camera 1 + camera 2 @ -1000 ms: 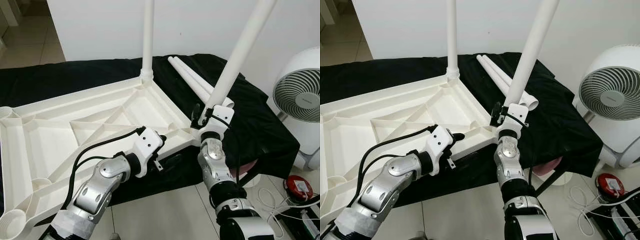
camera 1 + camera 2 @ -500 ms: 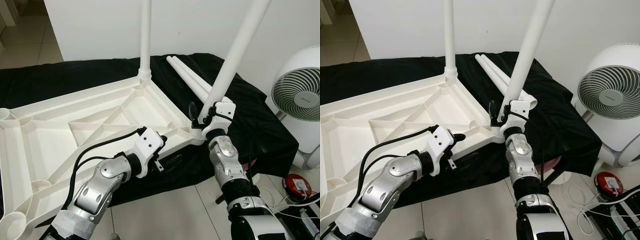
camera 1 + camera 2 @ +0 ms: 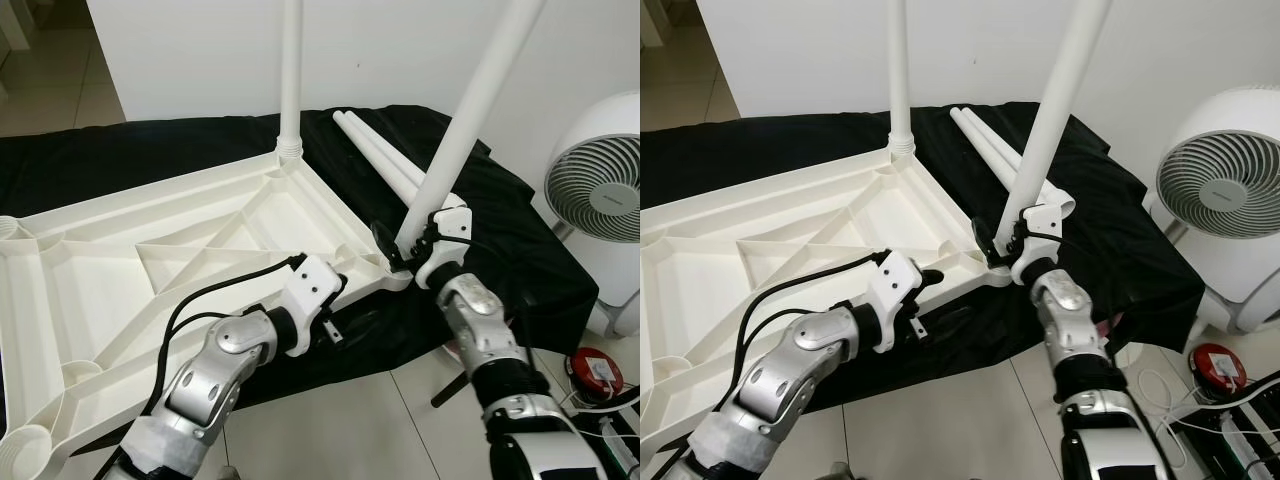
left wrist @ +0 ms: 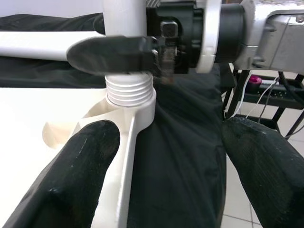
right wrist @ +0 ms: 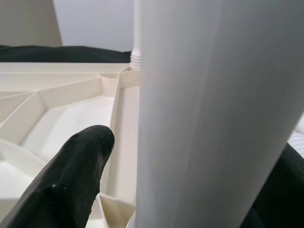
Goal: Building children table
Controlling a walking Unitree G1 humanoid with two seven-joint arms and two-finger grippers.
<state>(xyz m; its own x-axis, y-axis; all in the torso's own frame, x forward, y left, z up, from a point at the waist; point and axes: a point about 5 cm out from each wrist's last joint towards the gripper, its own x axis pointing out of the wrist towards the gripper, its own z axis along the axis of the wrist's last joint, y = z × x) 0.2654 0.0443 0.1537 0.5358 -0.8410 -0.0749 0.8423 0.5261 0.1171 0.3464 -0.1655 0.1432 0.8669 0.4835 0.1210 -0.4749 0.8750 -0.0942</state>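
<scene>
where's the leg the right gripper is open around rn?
In the eye views, the long white plastic table leg stands tilted in the near-right corner socket of the upturned white tabletop, with the right gripper open around its low end.

The left gripper (image 4: pixel 168 156) stood with its fingers (image 4: pixel 76 175) apart before the table's corner socket (image 4: pixel 129 97), where the right gripper (image 4: pixel 123 50) was open around a white leg (image 4: pixel 124 16) above black cloth (image 4: pixel 185 142).

We see a ribbed tabletop (image 3: pixel 150 250) of matt white plastic at centre left, lying on soft, creased black cloth (image 3: pixel 500 230). The leg (image 3: pixel 470 110) at upper right looks smooth, faintly glossy plastic with a ridged thread; the floor (image 3: pixel 360 420) below is shiny pale tile.
</scene>
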